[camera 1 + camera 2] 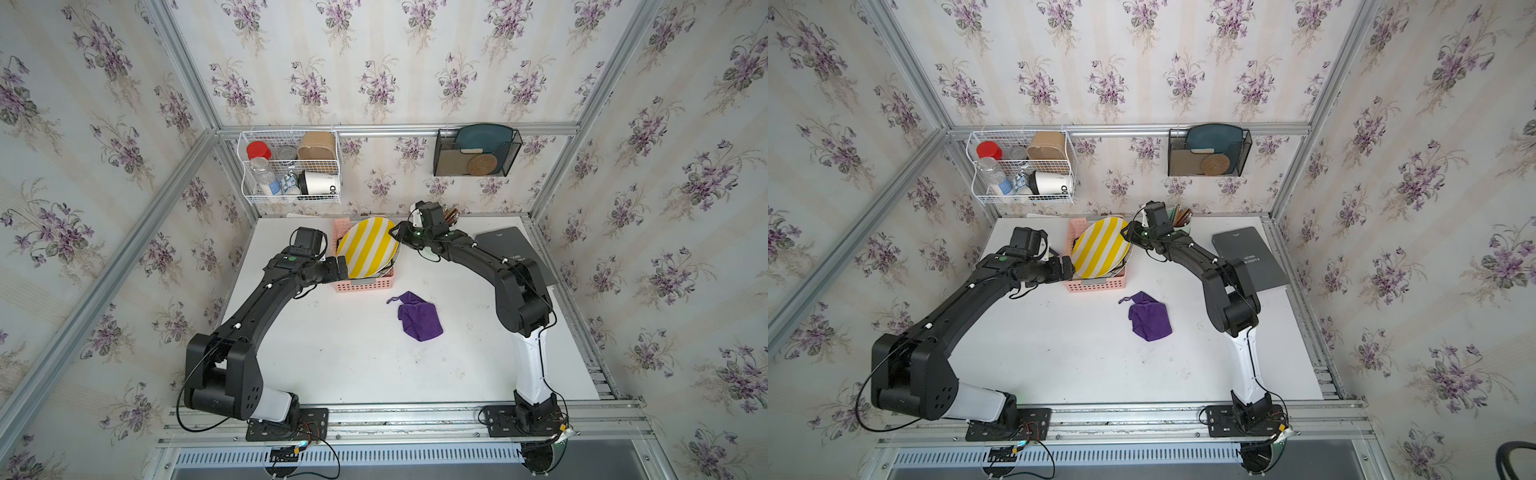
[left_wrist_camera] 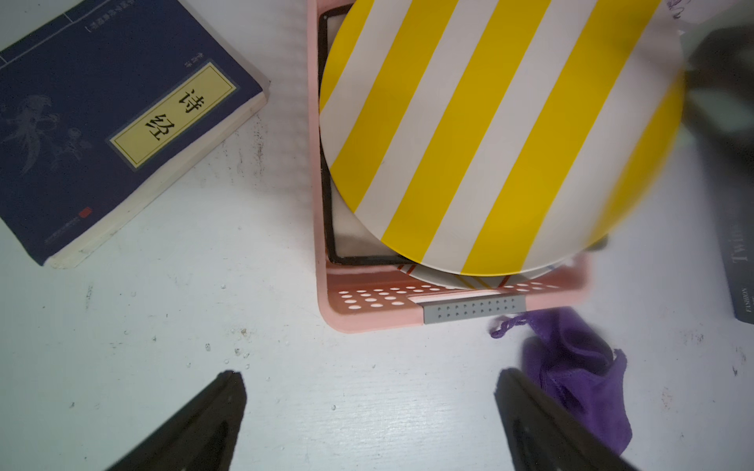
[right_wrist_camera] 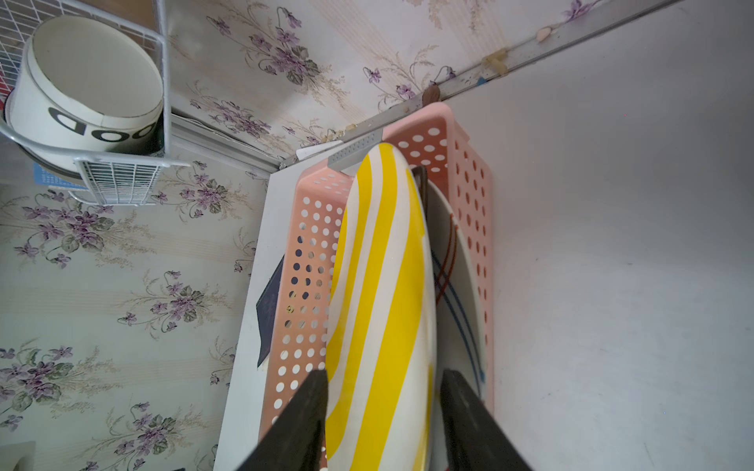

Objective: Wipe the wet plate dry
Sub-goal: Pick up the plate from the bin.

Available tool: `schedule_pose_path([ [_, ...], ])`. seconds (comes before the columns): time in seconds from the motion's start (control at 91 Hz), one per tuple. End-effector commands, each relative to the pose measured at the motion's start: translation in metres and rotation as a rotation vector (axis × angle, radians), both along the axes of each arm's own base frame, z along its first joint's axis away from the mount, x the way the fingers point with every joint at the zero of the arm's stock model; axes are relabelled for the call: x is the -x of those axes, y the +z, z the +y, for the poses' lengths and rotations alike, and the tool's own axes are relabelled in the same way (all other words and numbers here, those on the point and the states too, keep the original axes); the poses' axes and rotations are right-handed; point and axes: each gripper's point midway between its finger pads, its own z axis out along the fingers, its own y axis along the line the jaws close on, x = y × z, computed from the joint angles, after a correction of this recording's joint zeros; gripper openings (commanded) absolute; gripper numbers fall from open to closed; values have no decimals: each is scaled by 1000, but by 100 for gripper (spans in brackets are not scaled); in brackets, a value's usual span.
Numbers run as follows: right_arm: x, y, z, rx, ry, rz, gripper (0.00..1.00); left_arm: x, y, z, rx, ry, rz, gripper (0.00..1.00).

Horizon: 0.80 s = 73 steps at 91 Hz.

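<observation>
The yellow-and-white striped plate [image 1: 368, 249] stands tilted in the pink basket [image 1: 362, 285] at the back of the table [image 1: 332, 365]. It leans over a second plate [image 3: 465, 261] with thin red and blue lines. Our right gripper [image 3: 383, 375] straddles its rim, one finger on the striped face and one behind. We cannot tell whether the pads actually pinch it (a sliver of gap seems to show at the back finger). Our left gripper [image 2: 369, 375] is spread wide and empty, just beside the basket, over bare table.

To do this step well, we judge we should close firmly on the rim before lifting, since a wet glazed surface may slip. We should then raise the plate along its own tilt, so it neither drags the plate beneath nor tips the light basket. The left could then take the purple cloth [image 1: 419, 318], which lies crumpled near the basket but apart from it.

No view shows water on the plate. Its lower edge is in plain view just inside the basket's front rim, but the right gripper is only a dark blur in the left wrist view.
</observation>
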Motion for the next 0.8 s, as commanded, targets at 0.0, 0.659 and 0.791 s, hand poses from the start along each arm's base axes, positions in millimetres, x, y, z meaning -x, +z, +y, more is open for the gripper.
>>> schedule_pose_path([
  [0.0,1,5,6,-25,33,-12,42,-3,2,-2,11,-3,-7,100],
  [0.659,6,56,12,-57,47,-134,0,33,10,-7,51,25,-15,100],
  [0.791,11,99,11,-121,44,-203,0,47,23,-7,47,28,-57,100],
])
